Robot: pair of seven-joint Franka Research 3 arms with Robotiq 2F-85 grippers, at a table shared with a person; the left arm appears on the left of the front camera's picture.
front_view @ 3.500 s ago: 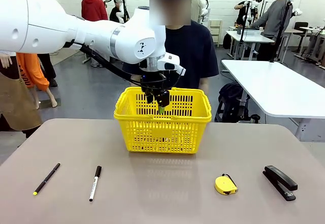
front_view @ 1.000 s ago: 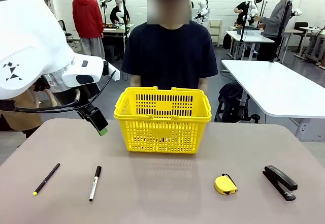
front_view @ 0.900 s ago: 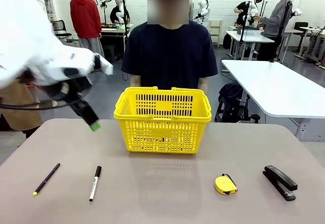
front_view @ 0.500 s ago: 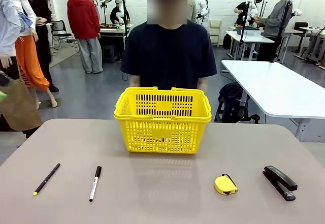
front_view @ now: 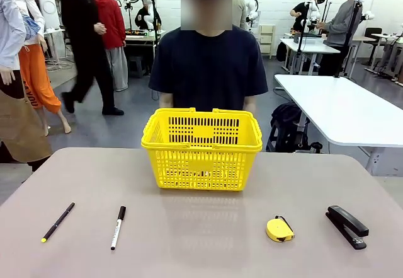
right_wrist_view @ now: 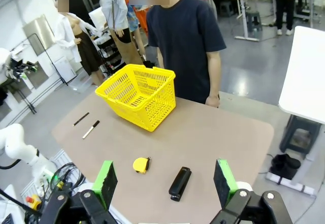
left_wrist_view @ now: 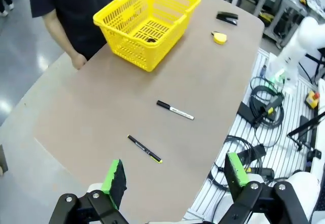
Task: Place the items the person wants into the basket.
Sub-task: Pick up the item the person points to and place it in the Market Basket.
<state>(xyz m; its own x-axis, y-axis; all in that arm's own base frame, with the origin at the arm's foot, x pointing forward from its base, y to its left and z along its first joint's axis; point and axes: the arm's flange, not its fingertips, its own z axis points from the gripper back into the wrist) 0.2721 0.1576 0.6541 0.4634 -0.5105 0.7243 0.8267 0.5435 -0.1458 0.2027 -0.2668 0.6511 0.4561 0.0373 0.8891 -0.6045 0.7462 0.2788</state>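
Two items, the pen (front_view: pixel 58 221) and the marker (front_view: pixel 118 226), lie on the robot's left side of the bench (front_view: pixel 201 240). Both are well apart from the basket (front_view: pixel 201 149), which stands at the far middle in front of the person (front_view: pixel 209 63). The left tool (left_wrist_view: pixel 175 176) hangs high off the bench edge, fingers spread wide and empty. From there the pen lies nearest and the marker just beyond it, roughly parallel. Both barrels slant nearer to the line between the fingers than across it, so a grasp would likely need a wrist turn. The right tool (right_wrist_view: pixel 164 178), equally open and empty, hangs over the opposite side. The tape measure (right_wrist_view: pixel 141 164) and stapler (right_wrist_view: pixel 179 182) lie nearest it. The left arm looks better placed.
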